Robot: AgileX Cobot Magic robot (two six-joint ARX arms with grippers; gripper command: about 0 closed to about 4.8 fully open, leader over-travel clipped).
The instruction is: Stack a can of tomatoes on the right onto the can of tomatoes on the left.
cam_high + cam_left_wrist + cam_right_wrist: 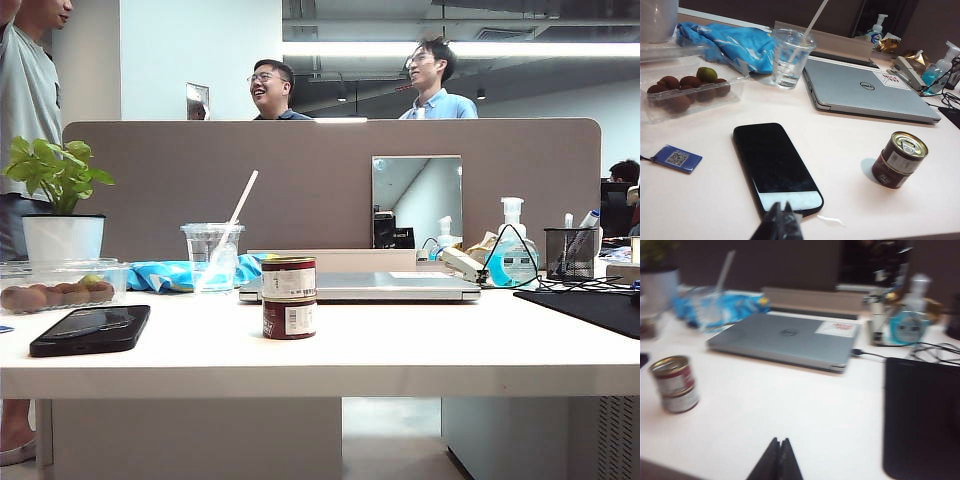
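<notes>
Two cans of tomatoes stand as one upright stack on the white desk (400, 350): the upper can (289, 277) sits squarely on the lower can (289, 318), touching it, their long axes vertical, a little left of the middle of the desk and just in front of a closed silver laptop (380, 286). Judged from this, the stacking looks done and the next move would be only to stay clear of the stack. Neither arm shows in the exterior view. The left pincer (782, 220) is clenched and empty, hanging over the near edge of the desk by the near end of a black phone (775, 167); the stack lies to its right and a little farther away. The right pincer (777, 460) is also clenched and empty, over the near edge of the desk; the stack lies to its left and a little farther off, with a black mat (922, 415) to its right. Neither pincer touches the cans, and which one is nearer cannot be told. The laptop lid bears a round Dell logo (867, 86) and a white sticker with red marks too small to read. The can labels are dark red with white panels whose print is illegible. A small blue tag (677, 158) with a QR code lies left of the phone.
</notes>
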